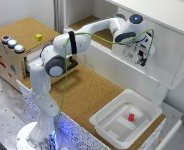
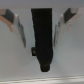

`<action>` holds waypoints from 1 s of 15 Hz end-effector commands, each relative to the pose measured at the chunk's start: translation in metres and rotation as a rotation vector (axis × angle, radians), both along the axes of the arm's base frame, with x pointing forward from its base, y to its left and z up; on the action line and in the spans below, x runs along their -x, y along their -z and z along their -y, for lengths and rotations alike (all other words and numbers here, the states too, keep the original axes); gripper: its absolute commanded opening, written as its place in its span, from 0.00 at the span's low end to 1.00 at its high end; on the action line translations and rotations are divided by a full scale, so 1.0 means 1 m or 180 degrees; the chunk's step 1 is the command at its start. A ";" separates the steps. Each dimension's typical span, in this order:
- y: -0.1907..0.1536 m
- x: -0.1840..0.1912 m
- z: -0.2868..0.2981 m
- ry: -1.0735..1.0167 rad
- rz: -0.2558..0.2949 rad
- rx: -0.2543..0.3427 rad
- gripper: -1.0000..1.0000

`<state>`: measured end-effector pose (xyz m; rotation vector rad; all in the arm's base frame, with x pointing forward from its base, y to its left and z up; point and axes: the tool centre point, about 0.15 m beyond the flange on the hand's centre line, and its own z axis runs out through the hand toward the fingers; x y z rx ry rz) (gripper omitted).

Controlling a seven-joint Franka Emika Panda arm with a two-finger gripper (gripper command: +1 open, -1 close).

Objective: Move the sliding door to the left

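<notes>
While the arm reaches across the cork-topped counter (image 1: 87, 95) toward the white cabinet (image 1: 157, 12), its fingers (image 1: 140, 56) sit right up at the face of the sliding door (image 1: 162, 57), the plain white panel filling the cabinet's front on the exterior view's right. To that view's left of the panel the cabinet stands open, and a brown shelf (image 1: 89, 22) shows inside, so that seems to be where the door has to travel. From the wrist view the two fingers (image 2: 19, 27) look spread apart with a black handle between them and only blurred white beyond; whether they actually touch the panel I cannot tell. To do this well, I'd say the hand should press flat and firm against the door or catch its near edge, then push along the track in one steady line, keeping pressure square so the panel doesn't bind. Lifting or tilting mid-slide could let the fingers skid on the smooth face. The white bin (image 1: 126, 120) with a small red block (image 1: 131, 117) sits lower on the counter, well clear of the path.
</notes>
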<state>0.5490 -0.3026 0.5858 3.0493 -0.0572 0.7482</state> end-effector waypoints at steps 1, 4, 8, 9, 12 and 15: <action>-0.006 -0.017 0.002 -0.0213 -0.0247 -0.0226 0.00; -0.003 -0.017 -0.006 -0.0229 -0.0265 -0.0232 0.00; -0.001 -0.016 -0.024 -0.0281 -0.0274 -0.0263 0.00; -0.001 -0.015 -0.030 -0.0297 -0.0275 -0.0268 0.00; 0.000 -0.012 -0.046 -0.0327 -0.0268 -0.0253 0.00; 0.001 -0.010 -0.058 -0.0350 -0.0285 -0.0234 0.00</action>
